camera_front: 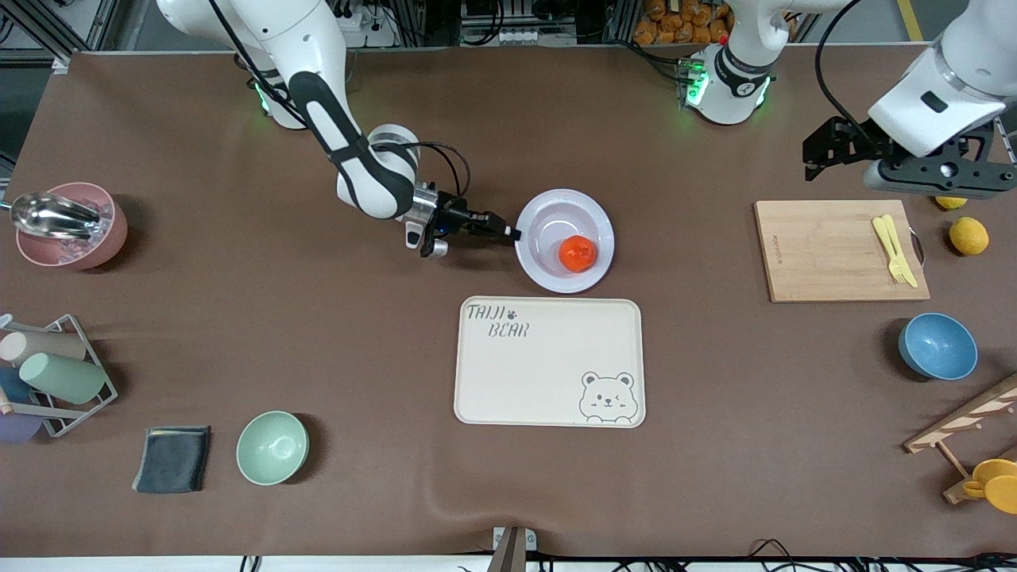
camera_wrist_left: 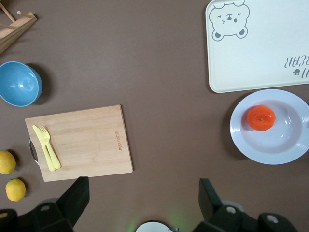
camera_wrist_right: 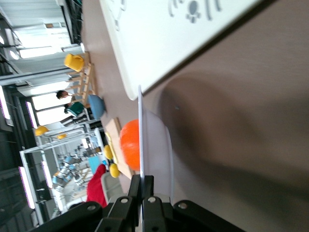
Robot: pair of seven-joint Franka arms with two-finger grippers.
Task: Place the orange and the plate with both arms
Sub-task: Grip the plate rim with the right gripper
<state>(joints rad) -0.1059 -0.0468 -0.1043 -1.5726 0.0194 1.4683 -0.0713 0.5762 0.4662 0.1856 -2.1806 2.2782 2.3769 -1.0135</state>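
Brown tabletop: right gripper (camera_front: 512,233) jaws pinch the stiff plate (camera_front: 531,266) rim at nine o'clock; orange (camera_front: 577,253) may roll. Left gripper (camera_front: 826,155), jaws wide and empty, waits over the tabletop.

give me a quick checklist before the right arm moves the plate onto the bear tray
1. Right gripper shut on the plate rim: ok, pinch shows in the right wrist view.
2. Orange sits inside the plate: ok, off centre, toward the left arm's end.
3. Bear tray has bare room, just nearer the front camera than the plate: ok.
4. Left gripper open, waiting above the cutting board end of the table: ok.
5. Grip firm enough to stop the orange rolling: cannot tell.
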